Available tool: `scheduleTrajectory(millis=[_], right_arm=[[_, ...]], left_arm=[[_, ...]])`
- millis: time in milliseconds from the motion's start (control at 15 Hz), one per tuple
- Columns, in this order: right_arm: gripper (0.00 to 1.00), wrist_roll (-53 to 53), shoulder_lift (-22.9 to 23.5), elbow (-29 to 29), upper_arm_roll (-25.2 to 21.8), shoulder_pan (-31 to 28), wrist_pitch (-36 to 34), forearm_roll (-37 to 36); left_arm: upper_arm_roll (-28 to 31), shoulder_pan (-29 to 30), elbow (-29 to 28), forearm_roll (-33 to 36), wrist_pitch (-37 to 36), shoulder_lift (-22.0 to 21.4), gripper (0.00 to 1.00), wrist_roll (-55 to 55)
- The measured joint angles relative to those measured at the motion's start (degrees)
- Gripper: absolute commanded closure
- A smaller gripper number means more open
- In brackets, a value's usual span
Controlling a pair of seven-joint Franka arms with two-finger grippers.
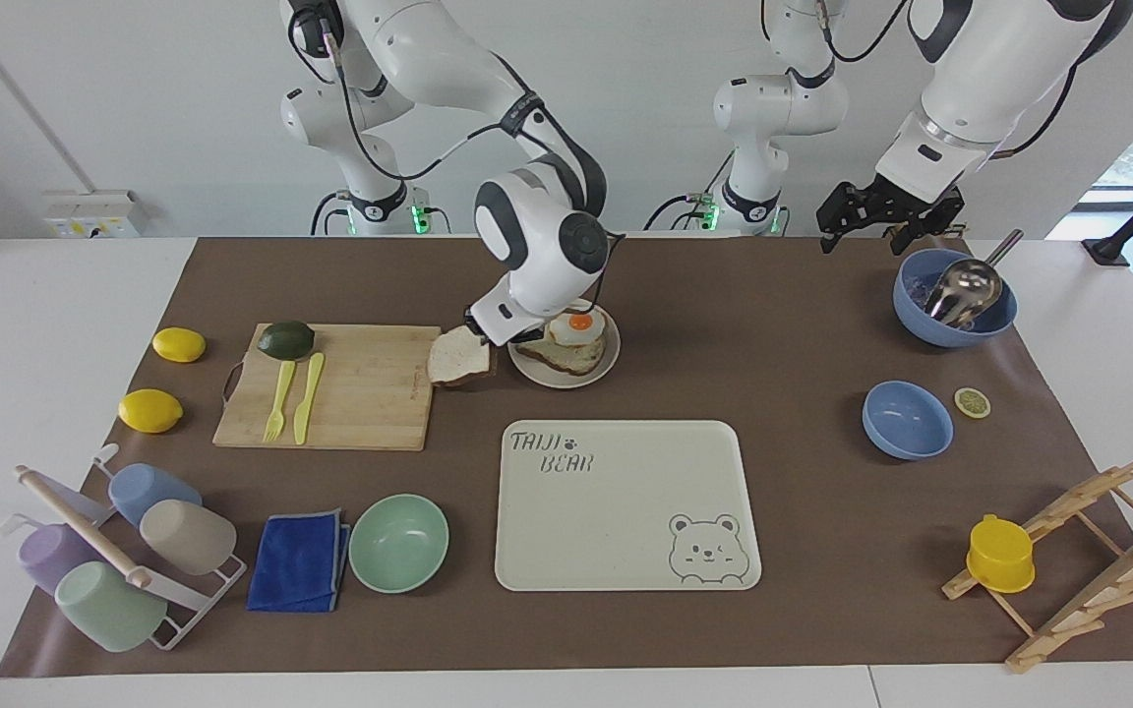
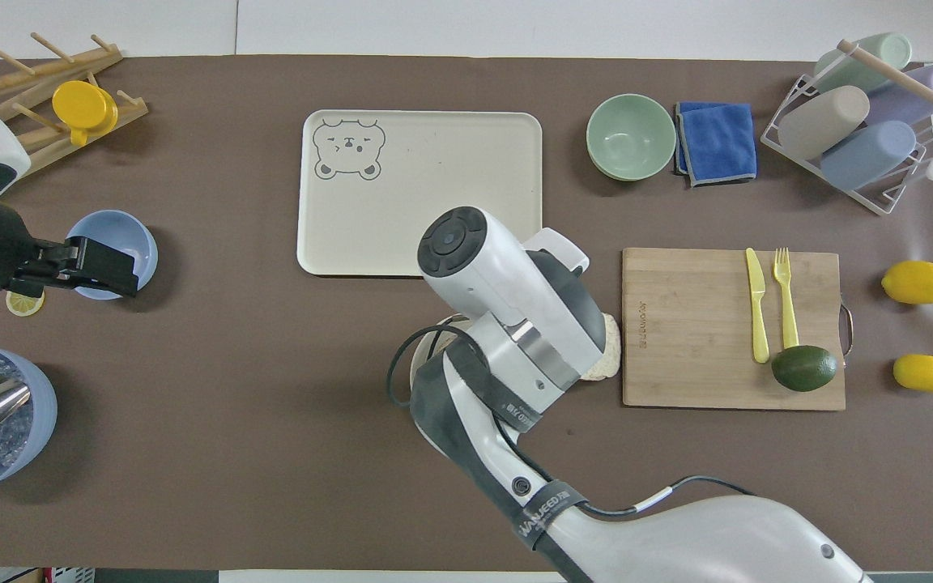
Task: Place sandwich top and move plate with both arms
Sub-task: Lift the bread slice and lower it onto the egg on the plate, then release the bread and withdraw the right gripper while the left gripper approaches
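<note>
My right gripper (image 1: 480, 329) is shut on one edge of the sandwich top (image 1: 458, 356), a plain brown bread slice. It holds the slice tilted in the air, over the gap between the cutting board (image 1: 350, 388) and the plate (image 1: 566, 380). In the overhead view the slice (image 2: 608, 356) shows only as an edge past my right wrist. The plate holds bread topped with a fried egg (image 1: 574, 327); the right arm hides it in the overhead view. My left gripper (image 1: 886, 221) is open and empty and waits in the air by the small blue bowl; it also shows in the overhead view (image 2: 102, 271).
The cream bear tray (image 1: 626, 506) lies farther from the robots than the plate. A knife, a fork and an avocado (image 1: 286, 339) lie on the board. There are also a mint bowl (image 1: 399, 543), a blue cloth (image 1: 301, 562), a small blue bowl (image 1: 906, 421), two lemons, a cup rack and a wooden rack.
</note>
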Motion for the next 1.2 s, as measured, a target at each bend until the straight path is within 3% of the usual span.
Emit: scheduleTrajectory(millis=[400,800,867,933,1000,1067,1133,1200], right_arm=[[1.0,4.28,0.73,2.66,0.22,11.05,0.93,0.3],[1.0,5.39,1.47,2.43,0.01,12.19,6.23,0.31],[0.88,5.39,1.7,2.13,0.02,12.19,7.28,0.36],[0.57,5.4,1.9,1.88,0.01,12.17,8.31,0.49],[0.4,5.4,2.09,1.71,0.01,12.05,9.34,0.97],[0.33,5.4,2.2,1.62,-0.01,11.84,10.24,2.17],[0.16,5.4,2.22,1.58,-0.03,11.59,11.13,3.64],[0.05,5.4,2.21,1.6,-0.07,11.41,11.75,4.5]], left_arm=[[0.0,0.0,0.0,0.0,0.0,0.0,0.0,0.0],[0.0,0.0,0.0,0.0,0.0,0.0,0.0,0.0],[0.0,0.0,0.0,0.0,0.0,0.0,0.0,0.0],[0.0,0.0,0.0,0.0,0.0,0.0,0.0,0.0],[0.0,0.0,0.0,0.0,0.0,0.0,0.0,0.0],[0.0,0.0,0.0,0.0,0.0,0.0,0.0,0.0],[0.0,0.0,0.0,0.0,0.0,0.0,0.0,0.0],[0.0,0.0,0.0,0.0,0.0,0.0,0.0,0.0]])
